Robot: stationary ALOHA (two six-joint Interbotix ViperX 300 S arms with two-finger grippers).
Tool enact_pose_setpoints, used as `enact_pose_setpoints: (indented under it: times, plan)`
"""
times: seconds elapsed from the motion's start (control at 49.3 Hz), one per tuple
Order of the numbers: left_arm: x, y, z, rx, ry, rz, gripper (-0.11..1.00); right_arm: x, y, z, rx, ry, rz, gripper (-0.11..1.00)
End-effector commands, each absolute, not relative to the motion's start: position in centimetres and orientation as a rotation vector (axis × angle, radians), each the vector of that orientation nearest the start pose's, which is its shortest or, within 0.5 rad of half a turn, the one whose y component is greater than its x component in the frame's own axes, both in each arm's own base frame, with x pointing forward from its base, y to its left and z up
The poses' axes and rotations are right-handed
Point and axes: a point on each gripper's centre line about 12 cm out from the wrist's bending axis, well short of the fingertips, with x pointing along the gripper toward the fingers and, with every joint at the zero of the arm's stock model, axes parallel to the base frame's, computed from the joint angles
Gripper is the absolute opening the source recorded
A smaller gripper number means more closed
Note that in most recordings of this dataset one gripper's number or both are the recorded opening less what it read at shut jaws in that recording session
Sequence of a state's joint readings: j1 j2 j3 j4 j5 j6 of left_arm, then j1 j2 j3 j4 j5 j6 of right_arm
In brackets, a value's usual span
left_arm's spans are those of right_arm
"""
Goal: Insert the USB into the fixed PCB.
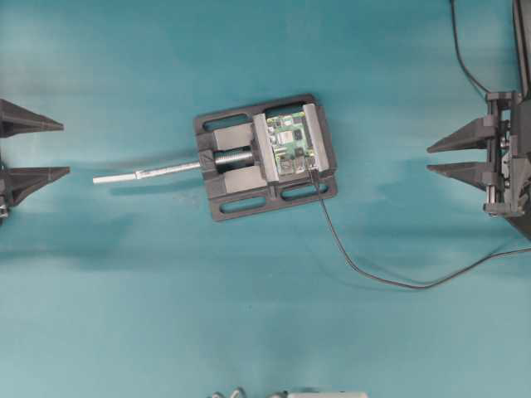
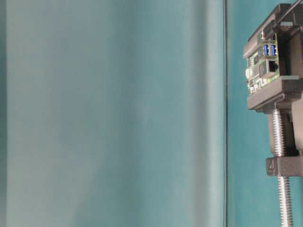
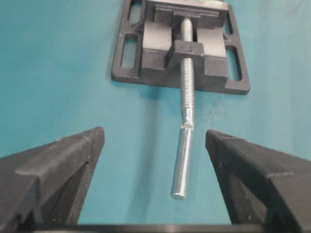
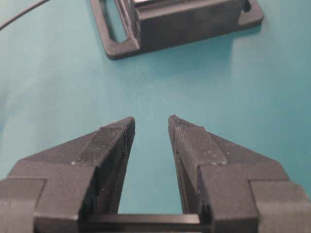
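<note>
so from where i sit, the fixed pcb (image 1: 290, 143) is clamped in the black vise (image 1: 265, 155) mid-table, and the usb (image 1: 313, 175) sits right at the board's near edge with its cable (image 1: 390, 278) trailing off toward the right arm; can't tell if it's fully seated. left gripper (image 1: 65, 149) is spread wide with nothing in it, close to the end of the vise's screw rod (image 3: 183, 150). right gripper (image 1: 429, 157) is partly open, also holding nothing, parked well apart from the vise.
</note>
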State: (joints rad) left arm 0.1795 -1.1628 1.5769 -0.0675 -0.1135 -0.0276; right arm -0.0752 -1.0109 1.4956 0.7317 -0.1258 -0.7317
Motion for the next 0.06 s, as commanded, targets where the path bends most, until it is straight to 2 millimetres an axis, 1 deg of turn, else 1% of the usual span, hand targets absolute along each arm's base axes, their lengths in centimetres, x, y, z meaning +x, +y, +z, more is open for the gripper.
enact_pose_setpoints:
  times: [0.0,0.041]
  plan:
    - [13.57,2.58,14.98,-0.125,0.277,0.202,1.00,15.37,-2.22,15.77,-0.009,0.376,-0.161,0.40]
    - [13.57,2.58,14.98,-0.125,0.277,0.202,1.00,15.37,-2.22,15.77,-0.008,0.376,-0.162,0.40]
